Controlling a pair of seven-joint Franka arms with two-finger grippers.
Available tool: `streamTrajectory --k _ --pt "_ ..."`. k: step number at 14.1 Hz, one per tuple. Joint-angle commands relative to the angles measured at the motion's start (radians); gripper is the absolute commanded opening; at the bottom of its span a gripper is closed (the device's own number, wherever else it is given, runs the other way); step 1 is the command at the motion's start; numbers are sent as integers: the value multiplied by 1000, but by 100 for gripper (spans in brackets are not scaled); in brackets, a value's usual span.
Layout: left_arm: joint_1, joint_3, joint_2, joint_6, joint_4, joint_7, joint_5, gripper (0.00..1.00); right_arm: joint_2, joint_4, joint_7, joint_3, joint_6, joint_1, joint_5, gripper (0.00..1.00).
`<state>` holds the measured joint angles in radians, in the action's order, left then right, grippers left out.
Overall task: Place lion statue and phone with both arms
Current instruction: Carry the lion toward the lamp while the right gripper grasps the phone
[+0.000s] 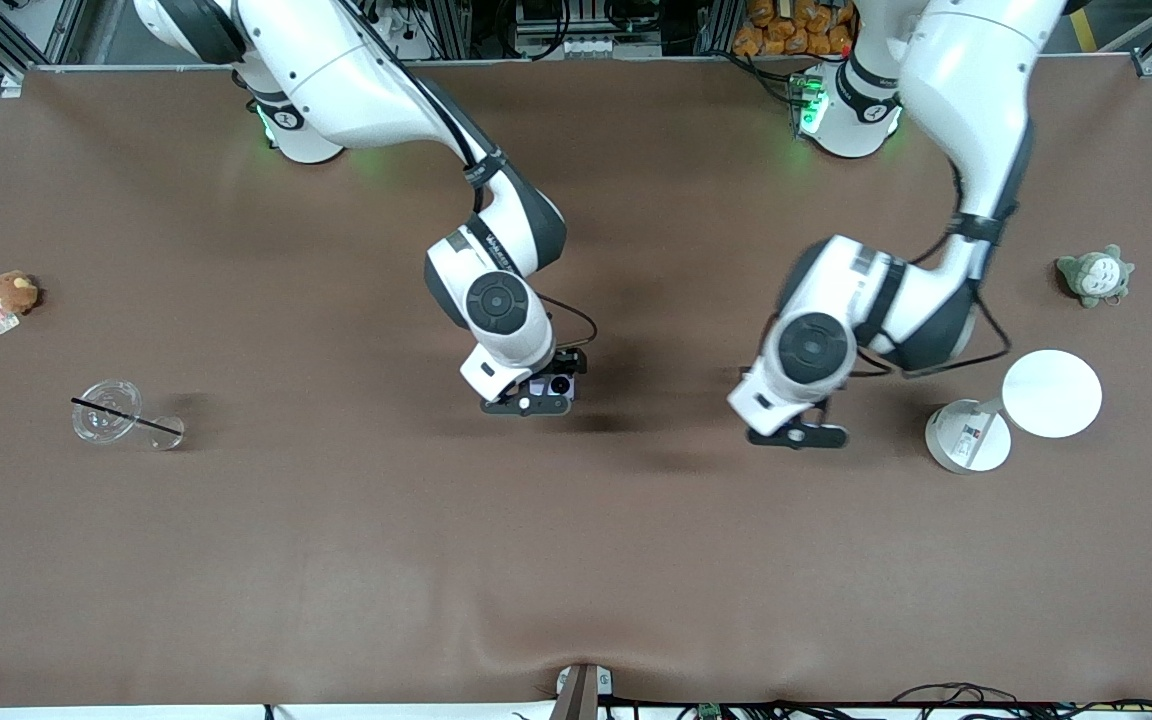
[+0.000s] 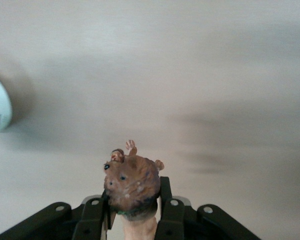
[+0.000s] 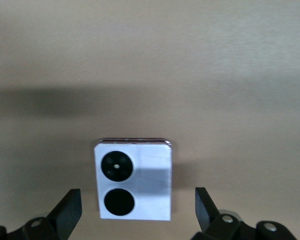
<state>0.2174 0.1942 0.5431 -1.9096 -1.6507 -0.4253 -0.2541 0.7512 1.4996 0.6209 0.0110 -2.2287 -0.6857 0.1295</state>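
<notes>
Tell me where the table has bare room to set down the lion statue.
Bare brown cloth lies under the left gripper, which holds the small orange-brown lion statue, and all along the table edge nearest the front camera. It is crowded beside the white round stand and white disc, and around the right gripper over the pale lavender phone.

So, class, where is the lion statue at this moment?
The lion statue is clamped between the left gripper fingers, held over bare table beside the white round stand, toward the left arm's end.

Brown table (image 1: 336, 560) bearing phone (image 3: 134, 179), plushes, cup.
</notes>
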Motion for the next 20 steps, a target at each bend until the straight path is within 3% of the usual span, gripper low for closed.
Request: streamTrajectory --k 1,4,8,15,16,17,18,20 --pt "-98 18 -48 -67 -83 103 -39 0 37 -36 22 -8 -19 -18 -13 100" --pt "-165 19 -37 -181 -138 134 -132 0 54 -32 20 -9 -51 -31 -85 100" --pt "-268 19 -8 -292 -162 264 -151 0 68 -27 51 -9 -57 -32 -90 100" --pt "-289 18 34 -371 -162 286 -165 0 86 -6 85 -9 -95 -32 -87 100" --pt "-294 18 35 -371 -162 287 -165 0 86 10 83 -9 -112 -32 -91 77" --pt "-296 18 40 -371 -162 289 -165 0 85 25 85 -8 -126 -29 -90 25" --pt "-297 18 44 -376 -161 292 -165 0 82 31 85 -8 -128 -28 -88 15" --pt "-309 18 54 -394 -162 292 -166 0 63 42 105 -6 -111 -9 -74 15"
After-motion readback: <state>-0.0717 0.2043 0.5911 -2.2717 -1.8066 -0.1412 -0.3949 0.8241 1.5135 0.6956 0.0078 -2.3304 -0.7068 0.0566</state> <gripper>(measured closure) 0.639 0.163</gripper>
